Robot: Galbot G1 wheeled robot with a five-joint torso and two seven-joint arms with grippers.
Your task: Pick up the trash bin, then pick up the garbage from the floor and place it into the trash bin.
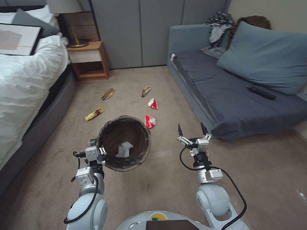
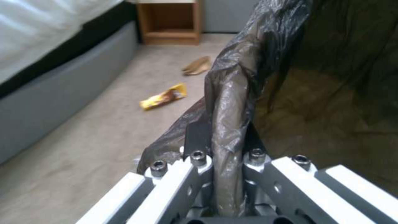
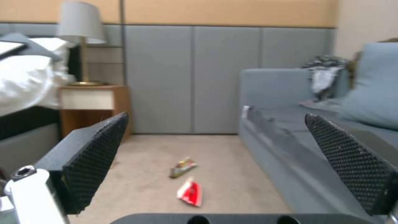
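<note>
Trash bin (image 1: pixel 125 142) rim pinched in left gripper (image 1: pixel 101 153) fingers; right gripper (image 1: pixel 192 130) fingers spread beside it.

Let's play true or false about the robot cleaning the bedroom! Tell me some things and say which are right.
1. The left tool is pinching the trash bin by its bag-covered rim. True.
2. The right tool is holding a red packet. False: it is open and empty.
3. A white tissue lies inside the bin. True.
4. The yellow wrapper is on the sofa. False: it lies on the floor, near the bed.
5. The bin stands on the floor. False: it is held up.
</note>
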